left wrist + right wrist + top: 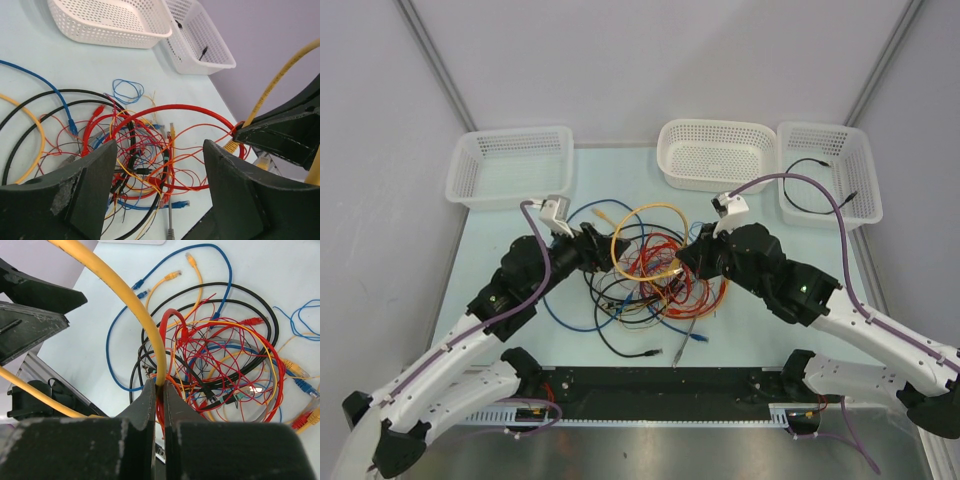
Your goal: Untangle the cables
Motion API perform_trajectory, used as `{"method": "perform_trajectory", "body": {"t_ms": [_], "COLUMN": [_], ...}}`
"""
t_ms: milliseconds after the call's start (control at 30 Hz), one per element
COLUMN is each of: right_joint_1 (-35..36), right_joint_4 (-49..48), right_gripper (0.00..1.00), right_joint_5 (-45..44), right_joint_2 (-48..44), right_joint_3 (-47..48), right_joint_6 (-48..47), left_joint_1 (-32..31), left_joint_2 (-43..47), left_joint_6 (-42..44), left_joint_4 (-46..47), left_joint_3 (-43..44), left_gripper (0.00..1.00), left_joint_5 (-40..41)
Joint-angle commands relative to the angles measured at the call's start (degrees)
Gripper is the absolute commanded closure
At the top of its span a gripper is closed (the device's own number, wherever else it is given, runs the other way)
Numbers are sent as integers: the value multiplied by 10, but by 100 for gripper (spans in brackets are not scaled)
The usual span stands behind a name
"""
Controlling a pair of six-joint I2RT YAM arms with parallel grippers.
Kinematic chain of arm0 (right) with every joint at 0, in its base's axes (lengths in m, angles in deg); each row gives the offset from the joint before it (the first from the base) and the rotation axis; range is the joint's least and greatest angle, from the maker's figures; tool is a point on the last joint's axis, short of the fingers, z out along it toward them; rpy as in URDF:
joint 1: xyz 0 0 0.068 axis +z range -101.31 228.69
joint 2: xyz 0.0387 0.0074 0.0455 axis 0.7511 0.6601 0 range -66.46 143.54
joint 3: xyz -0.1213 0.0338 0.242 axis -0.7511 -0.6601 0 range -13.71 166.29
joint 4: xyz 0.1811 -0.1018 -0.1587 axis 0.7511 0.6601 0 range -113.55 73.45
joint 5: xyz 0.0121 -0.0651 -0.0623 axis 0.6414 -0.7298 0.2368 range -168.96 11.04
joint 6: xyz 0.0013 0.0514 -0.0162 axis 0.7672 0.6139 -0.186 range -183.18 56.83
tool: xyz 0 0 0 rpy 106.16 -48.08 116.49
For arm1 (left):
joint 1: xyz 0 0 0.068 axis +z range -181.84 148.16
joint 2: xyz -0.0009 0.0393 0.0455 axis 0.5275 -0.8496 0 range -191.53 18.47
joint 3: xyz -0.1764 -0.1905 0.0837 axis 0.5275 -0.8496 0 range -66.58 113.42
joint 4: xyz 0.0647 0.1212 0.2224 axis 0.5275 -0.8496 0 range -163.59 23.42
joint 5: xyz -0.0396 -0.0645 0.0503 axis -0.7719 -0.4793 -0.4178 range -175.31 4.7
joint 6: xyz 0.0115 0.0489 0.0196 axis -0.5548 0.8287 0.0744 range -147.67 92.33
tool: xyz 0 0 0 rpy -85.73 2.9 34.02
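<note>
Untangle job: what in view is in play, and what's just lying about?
In play:
- tangle
- yellow cable, pinched in the right gripper
- left gripper, jaws open over the tangle

Lying about:
- left basket
- middle basket
- right basket, with one black cable in it

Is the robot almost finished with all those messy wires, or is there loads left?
Not nearly. Done: one black cable lies in the right basket. In hand: the right claw is shut on a yellow cable, holding a loop of it above the pile, while the left claw hangs open over the pile. Left: the tangle of red, orange, blue and black cables is knotted together mid-table.
</note>
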Motion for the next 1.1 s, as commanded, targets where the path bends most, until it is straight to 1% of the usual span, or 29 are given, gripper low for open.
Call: {"method": "perform_trajectory", "body": {"t_ms": [0, 33, 67, 100, 133, 167, 233, 267, 300, 333, 367, 400, 467, 500, 567, 600, 667, 700, 833, 933, 1000, 1033, 1067], "right_joint_1": [3, 3, 4, 3, 3, 3, 3, 3, 3, 3, 3, 3, 3, 3, 3, 3, 3, 3, 4, 3, 3, 4, 3], "right_joint_4": [-13, -11, -10, -9, -7, -6, -3, -2, 0, 2, 3, 3, 2, 1, -2, -2, -3, -3, -4, 0, 2, 2, 2], "right_gripper": [100, 100, 100, 100, 100, 100, 100, 100, 100, 100, 100, 100, 100, 100, 100, 100, 100, 100, 100, 100, 100, 100, 100], "right_joint_5": [-8, -10, -10, -13, -13, -14, -15, -16, -18, -19, -19, -17, -16, -15, -12, -9, -3, 4, 28, 36, 36, 36, 36], "right_joint_2": [-9, -10, -11, -11, -13, -13, -14, -14, -14, -13, -12, -11, -7, -6, -3, -2, 0, 1, 3, 3, 3, 3, 2], "right_joint_3": [30, 30, 30, 30, 30, 30, 30, 30, 30, 30, 30, 30, 30, 30, 30, 30, 30, 30, 30, 30, 30, 30, 30], "right_joint_6": [5, 5, 4, 4, 3, 3, 3, 3, 2, 1, 2, 1, -1, -1, -1, 0, 1, 1, 3, 6, 7, 8, 7], "left_joint_1": [4, 5, 12, 21, 29, 47, 60, 69, 74, 79, 89, 94, 96, 95, 95, 95, 95, 95, 94, 94, 95, 94, 94], "left_joint_2": [20, 24, 22, 19, 16, 19, 38, 63, 72, 78, 76, 68, 50, 29, 16, 8, 0, -2, -35, -49, -50, -51, -52], "left_joint_6": [-5, -11, -22, -27, -29, -32, -26, -15, -9, -5, 12, 22, 44, 48, 59, 60, 67, 72, 117, 140, 142, 147, 148], "left_joint_4": [-15, -37, -61, -109, -125, -134, -110, -92, -61, -48, -37, -18, -9, 3, 20, 49, 63, 96, 94, 77, 74, 73, 72], "left_joint_3": [18, 34, 43, 55, 71, 73, 67, 52, 48, 46, 51, 56, 78, 81, 86, 83, 75, 74, 92, 104, 102, 98, 97], "left_gripper": [23, 23, 22, 21, 22, 21, 20, 19, 14, 11, 10, 9, 8, 7, 7, 7, 7, 6, 7, 10, 16, 20, 35], "left_joint_5": [69, 133, 160, 177, 195, 195, 186, 171, 162, 151, 103, 75, 23, -32, -76, -130, -174, -214, -283, -299, -297, -295, -294]}}
